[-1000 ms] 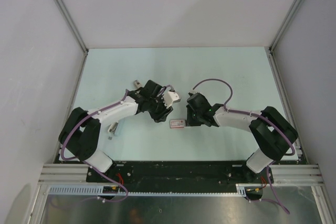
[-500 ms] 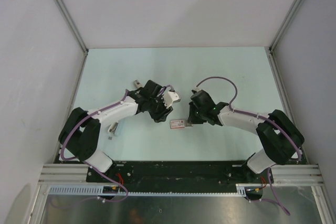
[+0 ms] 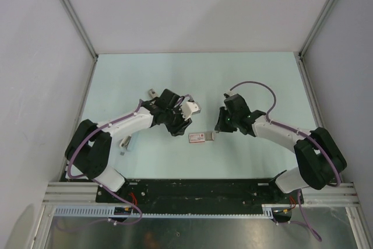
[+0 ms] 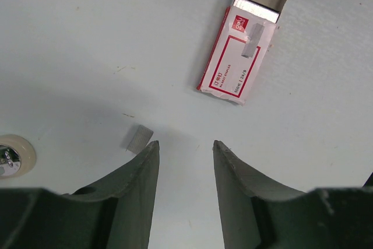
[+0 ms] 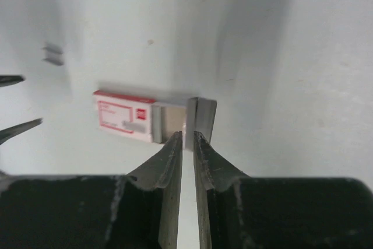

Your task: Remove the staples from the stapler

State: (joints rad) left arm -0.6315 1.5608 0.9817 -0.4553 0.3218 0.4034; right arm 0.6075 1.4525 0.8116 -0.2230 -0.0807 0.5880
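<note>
A small white box with red edging [image 3: 200, 137] [image 4: 236, 56] [image 5: 123, 119] lies flat on the table between the two arms. Its end flap [image 5: 202, 115] stands open and a grey block of staples [image 4: 255, 9] shows inside. I cannot make out a stapler. My right gripper [image 3: 218, 127] [image 5: 187, 136] is shut, its tips just short of the open flap, with a small grey block of staples held. My left gripper [image 3: 180, 130] [image 4: 185, 144] is open over bare table, left of the box. A short loose strip of staples [image 4: 137, 138] [image 5: 52, 54] lies by its left fingertip.
A small grey object [image 3: 125, 141] lies beside the left arm and a small metal piece [image 3: 150, 93] behind it. A round white and metal thing [image 4: 10, 157] sits at the left edge of the left wrist view. Grey walls enclose the table.
My right gripper has drawn back to the right and away from the box, staying shut. The box has shifted slightly right. The left arm has not moved.
</note>
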